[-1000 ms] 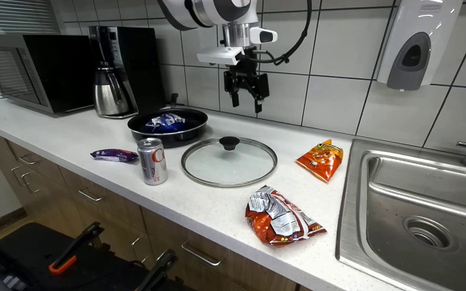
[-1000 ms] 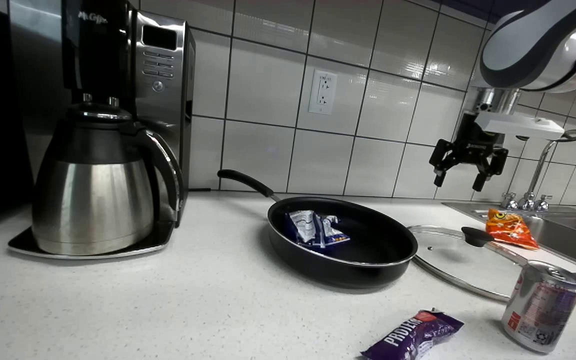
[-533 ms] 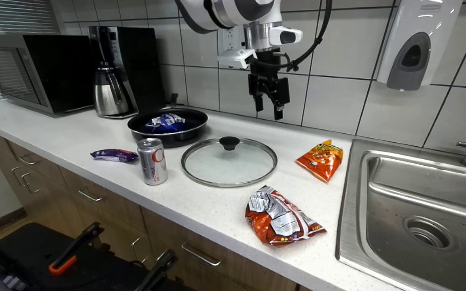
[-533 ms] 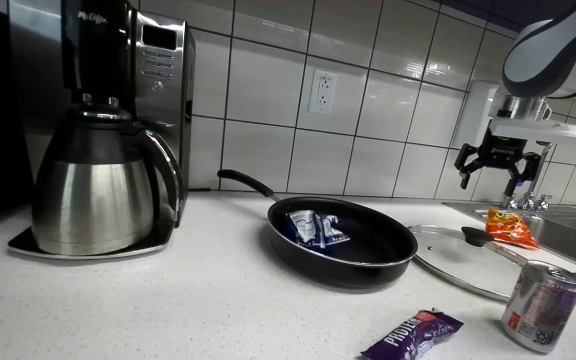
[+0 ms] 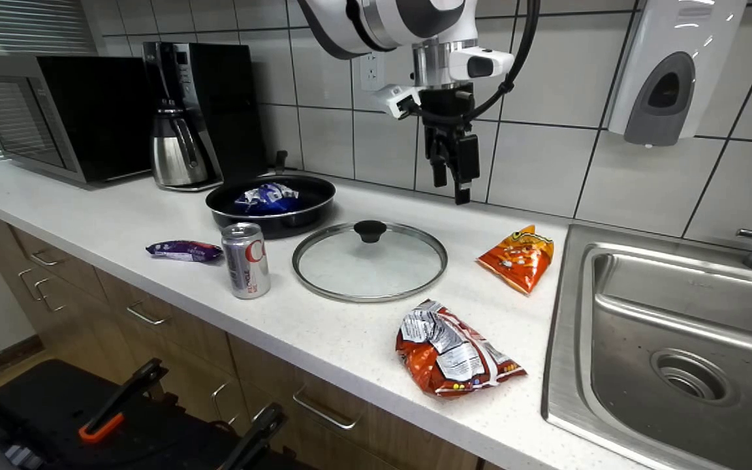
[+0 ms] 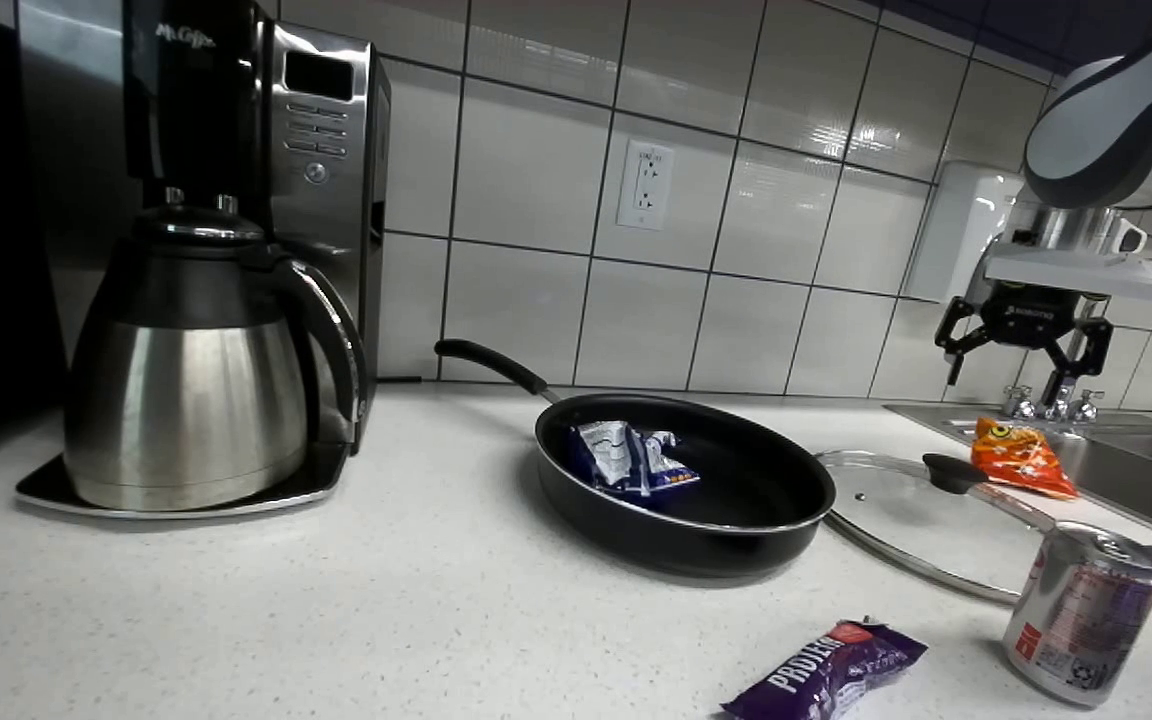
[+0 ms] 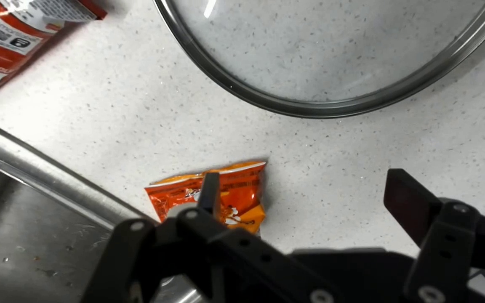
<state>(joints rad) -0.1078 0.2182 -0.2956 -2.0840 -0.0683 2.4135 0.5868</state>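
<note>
The black two-fingered gripper (image 7: 308,193) is hovering over the white speckled counter (image 5: 356,323), its jaws standing wide apart and holding nothing. Below and apart from it, the small orange foil snack bag (image 5: 518,260) is lying just beside the rim of the stainless-steel sink (image 5: 567,352), toward the counter's back edge. The round black-knobbed glass lid (image 5: 369,269) is resting near that bag, and the larger red foil snack bag (image 5: 453,356) is lying by the counter's front edge

In the wrist view, the gripper (image 7: 303,187) is covering part of the orange bag (image 7: 242,189); beyond that bag, frame edges are cutting off the glass lid (image 7: 329,54) and the red bag (image 7: 19,42).
</note>
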